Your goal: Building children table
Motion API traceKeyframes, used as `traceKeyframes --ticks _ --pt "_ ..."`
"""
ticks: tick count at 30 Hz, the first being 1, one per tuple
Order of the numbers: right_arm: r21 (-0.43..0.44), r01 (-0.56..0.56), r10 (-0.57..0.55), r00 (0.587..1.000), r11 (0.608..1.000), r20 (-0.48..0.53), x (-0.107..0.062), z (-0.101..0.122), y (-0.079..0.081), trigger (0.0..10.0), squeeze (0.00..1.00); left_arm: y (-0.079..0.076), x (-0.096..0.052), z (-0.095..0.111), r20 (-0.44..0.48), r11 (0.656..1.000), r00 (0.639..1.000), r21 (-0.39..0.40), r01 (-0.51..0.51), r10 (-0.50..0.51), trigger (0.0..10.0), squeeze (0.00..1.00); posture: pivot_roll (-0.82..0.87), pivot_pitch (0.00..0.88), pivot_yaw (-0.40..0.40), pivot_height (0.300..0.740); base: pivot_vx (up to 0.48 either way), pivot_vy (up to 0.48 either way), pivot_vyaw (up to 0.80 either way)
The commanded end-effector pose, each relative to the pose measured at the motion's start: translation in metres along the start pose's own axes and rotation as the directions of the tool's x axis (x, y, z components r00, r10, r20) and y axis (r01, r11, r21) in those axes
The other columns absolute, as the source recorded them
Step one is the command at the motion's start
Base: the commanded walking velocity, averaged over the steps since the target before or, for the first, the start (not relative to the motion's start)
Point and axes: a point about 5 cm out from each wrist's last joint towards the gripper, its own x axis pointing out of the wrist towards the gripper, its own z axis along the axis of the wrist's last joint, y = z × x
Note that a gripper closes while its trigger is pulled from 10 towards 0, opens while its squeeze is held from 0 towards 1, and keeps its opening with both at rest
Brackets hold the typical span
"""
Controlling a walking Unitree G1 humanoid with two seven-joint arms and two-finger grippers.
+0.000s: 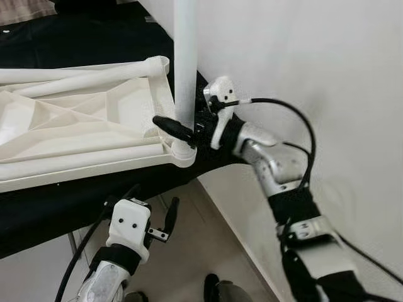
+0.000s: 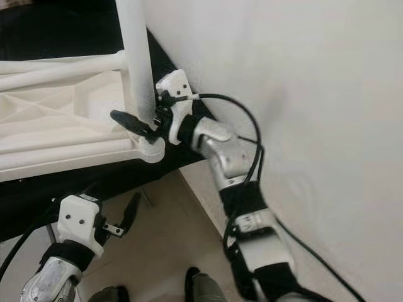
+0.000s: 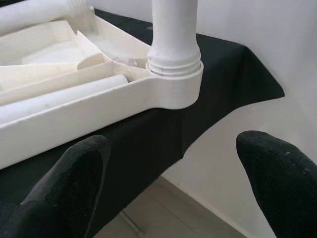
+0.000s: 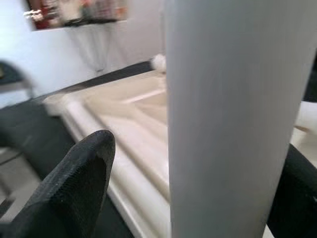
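Closest to the camera, the left tool (image 1: 165, 221) hangs just above bench height, its two black fingers (image 3: 64, 183) spread wide with nothing between them, aimed at the corner as if waiting its turn. At that corner the right tool (image 1: 182, 129) is doing the work: its fingers straddle the white leg (image 1: 185, 56) just above the base, one finger (image 4: 74, 183) on the near side and the other tucked behind, apparently open around it, not yet pinching it, though contact on the far side is hidden. The leg stands upright in the round corner socket (image 3: 176, 84) of the upturned tabletop (image 1: 75, 119), threaded collar sitting at the socket's rim. That low placement makes sense to me: holding near the joint would keep the leg plumb while it seats or turns. Three more loose legs (image 1: 82, 157) lie flat in the tabletop's ribbed underside, parked within reach for the other corners. The whole thing rests on a bench draped in black cloth (image 3: 223, 74), pushed against the white wall (image 1: 327, 56), corner overhanging slightly.
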Motion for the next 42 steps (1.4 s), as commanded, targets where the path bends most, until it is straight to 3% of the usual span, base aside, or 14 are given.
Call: traceKeyframes --ticks 1,6,7,9,10,24,27,29,30,32,33,34,36,42 --pt "-0.002 -0.122 0.122 0.992 0.993 -0.022 0.002 -0.003 0.002 10.0 0.0 -0.002 -0.005 0.001 -0.01 1.0 1.0 -0.007 -0.001 0.001 10.0 0.0 0.1 0.267 -0.093 0.74 0.0 0.0 0.0" --pt "0.032 -0.165 0.165 0.986 0.986 -0.018 -0.003 -0.002 -0.007 10.0 0.0 -0.003 -0.009 0.003 -0.014 1.0 1.0 -0.012 0.001 -0.001 10.0 0.0 0.12 0.284 -0.094 0.74 0.0 0.0 0.0" --pt "0.037 -0.174 0.175 0.984 0.984 -0.033 -0.003 -0.004 -0.009 8.5 0.0 -0.003 -0.011 0.004 -0.017 1.0 1.0 -0.012 -0.001 0.0 10.0 0.0 0.12 0.289 -0.094 0.74 0.0 0.0 0.0" --pt "0.039 -0.182 0.184 0.982 0.982 -0.038 -0.003 -0.004 -0.01 8.5 0.0 -0.003 -0.011 0.004 -0.018 1.0 1.0 -0.011 -0.002 0.001 10.0 0.0 0.12 0.29 -0.093 0.74 0.0 0.0 0.0" --pt "0.039 -0.193 0.194 0.98 0.98 -0.036 -0.003 -0.004 -0.009 0.0 0.0 -0.003 -0.012 0.004 -0.019 1.0 1.0 -0.011 -0.002 0.002 10.0 0.0 0.12 0.293 -0.093 0.74 0.0 0.0 0.0" --pt "0.013 -0.242 0.242 0.967 0.97 -0.08 -0.025 -0.006 -0.018 0.0 0.0 -0.003 -0.014 0.004 -0.029 1.0 1.0 -0.012 0.004 -0.004 10.0 0.0 0.11 0.285 -0.082 0.74 0.0 0.0 0.0" --pt "-0.018 -0.125 0.122 0.987 0.992 -0.104 -0.027 -0.011 -0.022 0.0 0.0 -0.003 -0.013 0.003 -0.03 1.0 1.0 -0.01 0.004 -0.005 10.0 0.0 0.11 0.28 -0.084 0.74 0.0 0.0 0.0" --pt "-0.077 0.185 -0.196 0.965 0.98 -0.175 -0.022 -0.028 -0.025 0.0 0.0 -0.003 -0.014 0.002 -0.033 1.0 0.999 -0.008 0.003 -0.003 10.0 0.0 0.11 0.269 -0.093 0.74 0.0 0.0 0.0" --pt "-0.077 0.185 -0.196 0.965 0.98 -0.175 -0.022 -0.028 -0.025 0.0 0.0 -0.003 -0.014 0.002 -0.033 1.0 0.999 -0.008 0.003 -0.003 10.0 0.0 0.11 0.269 -0.093 0.74 0.0 0.0 0.0" --pt "-0.13 0.554 -0.569 0.793 0.822 -0.215 -0.024 -0.05 -0.012 0.0 0.0 -0.002 -0.013 0.002 -0.034 1.0 0.999 -0.006 0.002 -0.002 10.0 0.0 0.1 0.267 -0.086 0.74 0.0 0.0 0.0" --pt "-0.13 0.554 -0.569 0.793 0.822 -0.215 -0.024 -0.05 -0.012 0.0 0.0 -0.002 -0.013 0.002 -0.034 1.0 0.999 -0.006 0.002 -0.002 10.0 0.0 0.1 0.267 -0.086 0.74 0.0 0.0 0.0" --pt "-0.124 0.638 -0.648 0.729 0.76 -0.221 -0.023 -0.058 0.01 0.0 0.0 -0.001 -0.012 0.002 -0.034 1.0 0.999 -0.003 0.003 -0.003 10.0 0.0 0.1 0.271 -0.079 0.74 0.0 0.0 0.0" --pt "-0.091 0.673 -0.674 0.704 0.734 -0.223 -0.016 -0.061 0.03 0.0 0.0 0.0 -0.01 0.001 -0.034 1.0 0.999 -0.001 0.006 -0.006 10.0 0.0 0.09 0.258 -0.072 0.74 0.0 0.0 0.0" --pt "0.003 0.618 -0.61 0.777 0.786 -0.155 0.021 -0.048 0.045 0.0 0.0 0.001 -0.004 -0.002 -0.029 1.0 1.0 0.005 0.01 -0.01 10.0 0.0 0.08 0.239 -0.076 0.74 0.0 0.0 0.0"
